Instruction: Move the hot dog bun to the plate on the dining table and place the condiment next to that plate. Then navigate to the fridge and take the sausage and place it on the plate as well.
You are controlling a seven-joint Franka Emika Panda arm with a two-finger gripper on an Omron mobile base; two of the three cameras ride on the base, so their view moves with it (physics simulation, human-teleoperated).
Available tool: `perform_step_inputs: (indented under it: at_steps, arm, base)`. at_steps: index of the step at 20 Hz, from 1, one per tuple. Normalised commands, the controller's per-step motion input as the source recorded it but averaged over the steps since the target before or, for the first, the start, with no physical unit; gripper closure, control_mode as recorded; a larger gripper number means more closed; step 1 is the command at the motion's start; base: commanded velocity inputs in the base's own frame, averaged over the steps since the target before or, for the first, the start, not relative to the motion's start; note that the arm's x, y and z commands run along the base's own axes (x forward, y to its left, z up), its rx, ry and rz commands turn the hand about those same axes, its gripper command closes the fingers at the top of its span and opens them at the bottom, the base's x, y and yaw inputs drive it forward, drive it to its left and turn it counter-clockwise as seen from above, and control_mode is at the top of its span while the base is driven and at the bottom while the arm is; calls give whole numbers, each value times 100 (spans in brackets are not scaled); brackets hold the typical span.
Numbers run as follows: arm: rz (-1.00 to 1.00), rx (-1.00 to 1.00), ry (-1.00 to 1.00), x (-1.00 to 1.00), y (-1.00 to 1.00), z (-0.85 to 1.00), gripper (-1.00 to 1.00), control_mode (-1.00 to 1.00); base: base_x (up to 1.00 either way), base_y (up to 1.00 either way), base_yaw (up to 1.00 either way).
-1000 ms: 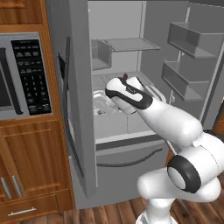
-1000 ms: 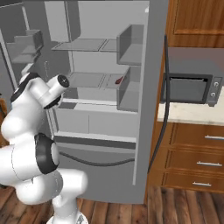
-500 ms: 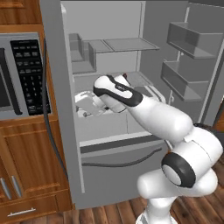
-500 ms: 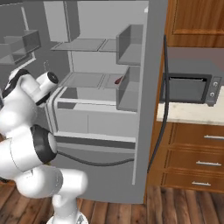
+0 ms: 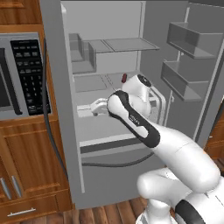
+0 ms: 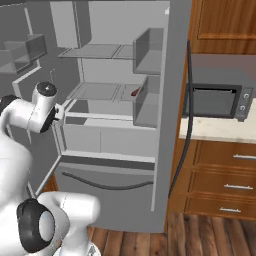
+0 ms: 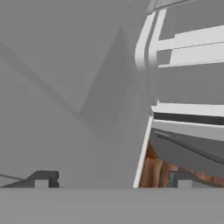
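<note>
The sausage (image 5: 124,78) is a small dark red piece lying on the middle shelf of the open fridge (image 5: 109,26), toward the back; from the other side the sausage (image 6: 135,92) lies beside a grey bin. My gripper (image 5: 97,107) hangs below and left of it, in front of the white drawer level. In the hand view the gripper (image 7: 111,181) is open, its fingertips (image 7: 41,179) far apart with nothing between them, facing grey fridge panels. The hot dog bun, the plate and the condiment are out of view.
A microwave (image 5: 17,74) sits in wooden cabinets left of the fridge. The open door's bins (image 5: 188,39) jut out on the right. White drawers (image 6: 105,140) fill the fridge's lower part. A wood floor (image 7: 155,170) lies below.
The hand has drawn back a little from the fridge. The elbow has come down and back.
</note>
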Motion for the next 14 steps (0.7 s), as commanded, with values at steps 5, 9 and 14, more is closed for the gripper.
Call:
perform_step_inputs:
  at_steps: [5,9,14]
  arm:
    - [-38,-37,-7,-42,-99,5,-100,-100]
    - [-29,-33,-1,-31,-89,18,-100,-100]
    - [-15,-25,1,-7,-57,28,-100,-100]
  base:
    - [0,0,0]
    - [0,0,0]
    - [0,0,0]
